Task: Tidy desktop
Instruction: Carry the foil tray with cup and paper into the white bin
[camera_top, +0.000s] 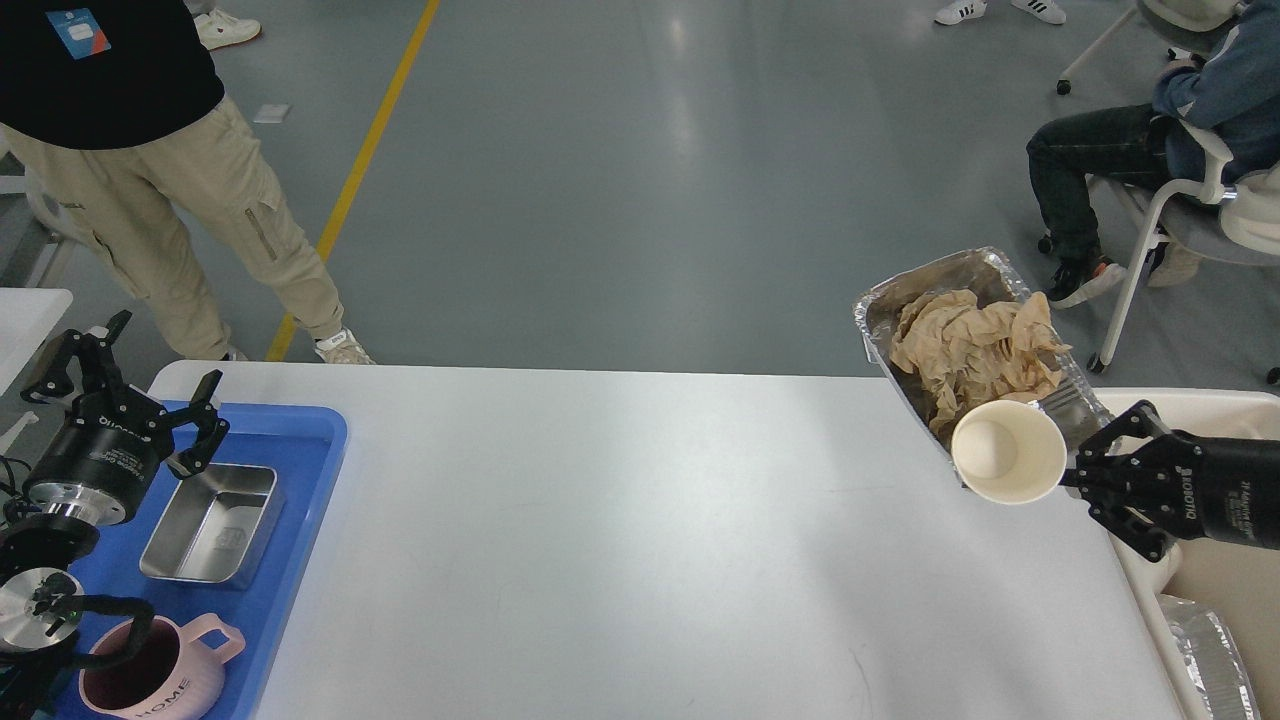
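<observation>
One crumpled-paper-filled foil tray (925, 300) with one white paper cup (1006, 452) is held pinched in the right gripper (1085, 470) above the large white desktop's (620, 530) right edge; the left gripper (135, 395), jaws spread, is seen over one blue plastic tray (290, 440).

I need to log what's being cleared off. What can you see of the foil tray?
The foil tray is crinkled silver aluminium, rectangular, tilted up beyond the desktop's far right corner. It holds crumpled brown paper and a white paper cup mouth toward the camera. The right pincer grips its near end.
</observation>
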